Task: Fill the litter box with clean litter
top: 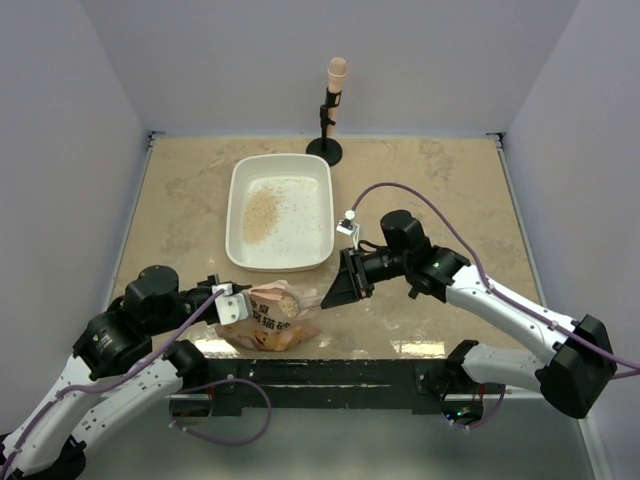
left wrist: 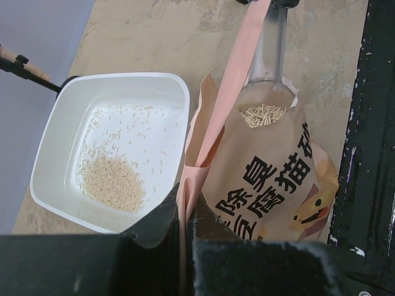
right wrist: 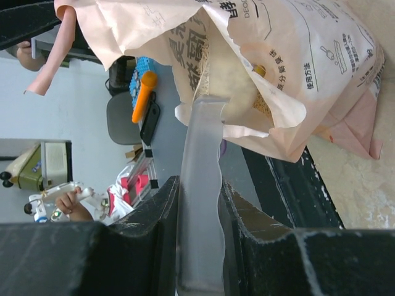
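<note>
Just in front of the near rim of the white shallow rectangular plastic litter box (top: 281, 262) (left wrist: 176, 92), the left gripper (top: 240, 305) (left wrist: 184, 213) is clenched on the upper edge of a crinkly orange-pink printed bag (top: 268, 325) (left wrist: 271, 185) (right wrist: 296, 68), the thin wall of the bag pinched flat between its black jaws. To the right of the litter box's near corner, the right gripper (top: 324, 297) (right wrist: 200, 185) is clamped on the flat handle of a clear translucent plastic scoop (left wrist: 271, 43) (right wrist: 200, 142), which reaches down into the bag's open mouth. The litter box lies flat on the mottled beige tabletop (top: 190, 200), beside the bag but clear of it in the left wrist view. The clean litter (top: 262, 215) (left wrist: 112, 182), fine beige granules, forms a small loose pile toward the box's left side, with stray grains scattered over the white floor. More pale pellets show in the bag's mouth (left wrist: 262, 114). The scoop's bowl shows in the bag's open mouth, but from above the scoop can hardly be made out.
</note>
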{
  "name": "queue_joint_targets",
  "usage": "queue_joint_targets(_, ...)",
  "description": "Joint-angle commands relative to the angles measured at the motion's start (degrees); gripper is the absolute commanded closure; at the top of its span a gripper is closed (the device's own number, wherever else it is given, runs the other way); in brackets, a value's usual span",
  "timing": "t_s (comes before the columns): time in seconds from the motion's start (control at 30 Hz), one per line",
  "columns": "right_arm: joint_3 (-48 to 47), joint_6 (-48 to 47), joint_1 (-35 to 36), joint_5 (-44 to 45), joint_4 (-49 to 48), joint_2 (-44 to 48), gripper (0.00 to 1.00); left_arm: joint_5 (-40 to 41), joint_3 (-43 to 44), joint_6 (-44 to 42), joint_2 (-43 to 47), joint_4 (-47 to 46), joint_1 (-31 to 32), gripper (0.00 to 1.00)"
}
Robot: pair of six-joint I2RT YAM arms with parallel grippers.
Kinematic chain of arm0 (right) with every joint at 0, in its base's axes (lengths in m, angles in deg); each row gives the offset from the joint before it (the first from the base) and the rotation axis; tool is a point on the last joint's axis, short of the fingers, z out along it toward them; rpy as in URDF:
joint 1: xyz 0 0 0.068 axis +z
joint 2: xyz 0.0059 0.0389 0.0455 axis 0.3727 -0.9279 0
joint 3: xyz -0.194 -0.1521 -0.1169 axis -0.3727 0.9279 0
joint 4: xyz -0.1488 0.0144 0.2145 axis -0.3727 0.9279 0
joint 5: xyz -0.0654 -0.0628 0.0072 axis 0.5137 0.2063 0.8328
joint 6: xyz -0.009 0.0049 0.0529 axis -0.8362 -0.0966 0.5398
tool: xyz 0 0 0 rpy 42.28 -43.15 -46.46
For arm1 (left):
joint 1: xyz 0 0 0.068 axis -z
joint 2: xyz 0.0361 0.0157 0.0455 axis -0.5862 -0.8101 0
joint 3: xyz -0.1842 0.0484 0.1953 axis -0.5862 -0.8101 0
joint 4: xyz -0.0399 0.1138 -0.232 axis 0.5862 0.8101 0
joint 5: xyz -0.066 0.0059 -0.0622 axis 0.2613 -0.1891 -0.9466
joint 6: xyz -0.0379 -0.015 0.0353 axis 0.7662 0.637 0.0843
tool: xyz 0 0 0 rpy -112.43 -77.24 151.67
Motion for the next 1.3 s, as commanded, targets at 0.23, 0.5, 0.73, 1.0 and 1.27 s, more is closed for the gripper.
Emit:
queue_joint_targets(0.23, 2.76, 8.0, -0.49, -0.89, -0.79, 8.18, 1.0, -3.97, 1.92, -0.61, 5.57, -11.19, -0.29, 1.0)
queue_joint_targets(0.5, 13.3, 22.77, -0.4, -3.52, -20.38, 11.96, 1.0, -4.5, -0.81, -0.96, 9.17, -9.96, -0.29, 1.0)
queue_joint_targets(0.73, 21.13, 31.39, -0.58, -3.0, -31.65, 17.57, 1.0, -4.14, -1.16, -0.34, 11.2, -8.74, -0.21, 1.0)
queue_joint_targets(1.0, 32.12, 41.6, -0.57, -0.8, -45.63, 23.57, 1.0, -2.83, -1.6, 0.0, 13.22, -9.61, -0.21, 1.0)
queue_joint_targets(1.27, 35.38, 43.0, -0.58, -0.55, -46.7, 27.69, 1.0, -2.21, -2.4, 1.32, 14.19, -9.96, -0.29, 1.0)
